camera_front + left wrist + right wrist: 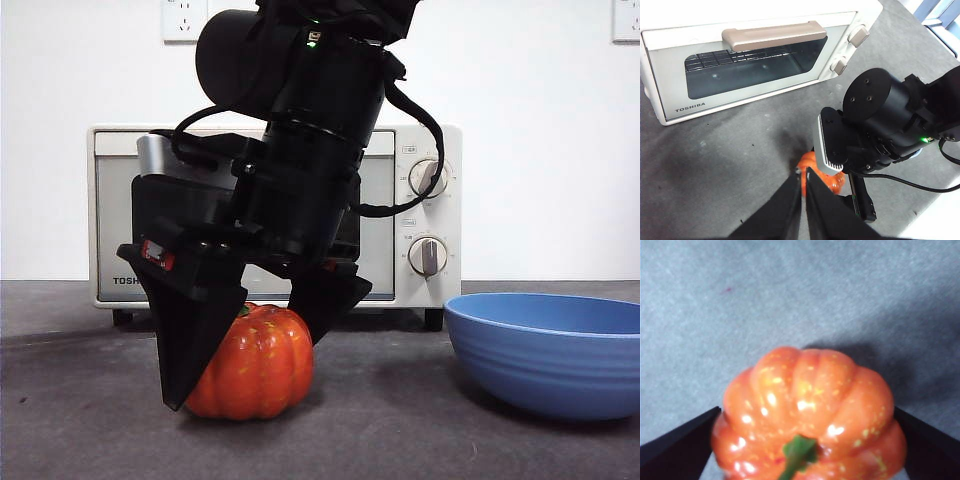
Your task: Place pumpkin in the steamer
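Steamer [275, 215]: stands at the back of your table [420, 430], door closed, handle along its top edge; bowl [550, 350]: blue, in front of the steamer's knob side, well apart from the pumpkin; right gripper [245, 345]: comes down from above, jaws apart, one on each side of the pumpkin; left gripper [803, 176]: held above the table, jaws together, holding nothing; pumpkin [250, 365]: sits on the table in front of the steamer, upright, stem [799, 452] up.
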